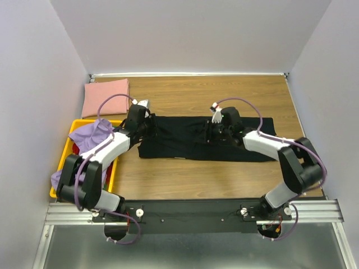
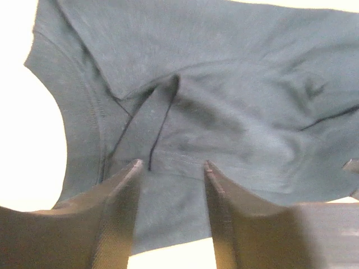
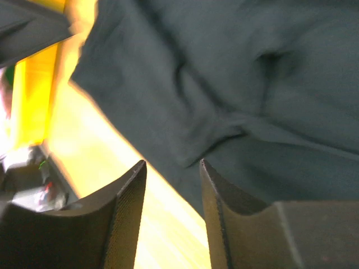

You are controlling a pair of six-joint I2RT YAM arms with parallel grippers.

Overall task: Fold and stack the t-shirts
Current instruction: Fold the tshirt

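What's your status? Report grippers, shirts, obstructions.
Both open: left gripper, right gripper, low over black shirt. It's laid out mid-table, not stacked. Folded pink shirt far left; lavender shirt in yellow crate. No obstruction seen.

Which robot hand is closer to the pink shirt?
Left. The left gripper is over the left end of the black shirt, a short way from the pink shirt; the right gripper is over its middle, farther off.

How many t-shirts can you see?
3. The black t-shirt lies spread across the middle of the table, the pink t-shirt sits folded at the far left corner, and the purple t-shirt hangs over the yellow crate. More could be hidden inside the crate.
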